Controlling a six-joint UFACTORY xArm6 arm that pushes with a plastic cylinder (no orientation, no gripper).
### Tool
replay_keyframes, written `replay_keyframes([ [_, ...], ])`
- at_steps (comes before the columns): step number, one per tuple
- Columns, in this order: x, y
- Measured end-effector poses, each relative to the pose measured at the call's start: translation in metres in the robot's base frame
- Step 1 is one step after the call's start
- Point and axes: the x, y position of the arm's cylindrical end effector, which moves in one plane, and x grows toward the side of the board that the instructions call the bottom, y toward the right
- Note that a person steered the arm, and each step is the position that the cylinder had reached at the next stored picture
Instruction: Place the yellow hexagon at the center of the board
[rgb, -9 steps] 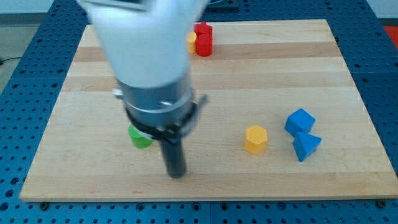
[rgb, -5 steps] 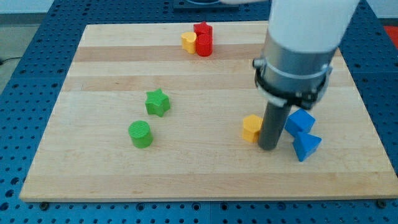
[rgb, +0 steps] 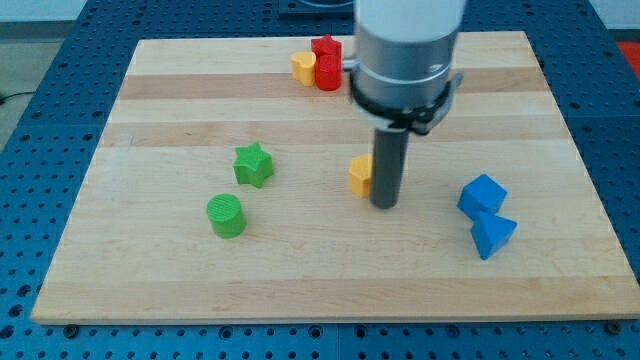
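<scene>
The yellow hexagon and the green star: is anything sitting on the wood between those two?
Nothing; in the camera view, bare wooden board separates the yellow hexagon block from the green star block. My tip sits on the hexagon's other side.

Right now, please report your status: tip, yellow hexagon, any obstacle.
My tip on the board, touching the small yellow hexagon block's right side. Hexagon near the wooden board's centre. Nothing in the way; green star block further left.

My tip (rgb: 384, 203) touches the yellow hexagon's (rgb: 360, 175) right side near the board's (rgb: 150, 290) centre.
</scene>
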Motion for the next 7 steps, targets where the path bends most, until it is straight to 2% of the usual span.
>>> replay_keyframes([
  [1,-0.075,-0.028],
  [2,-0.074,-0.042],
  [3,-0.014,-0.015],
  [4,-0.036,-0.093],
  [5,-0.073,-0.112],
  [6,-0.074,-0.124],
  [7,-0.021,-0.127],
])
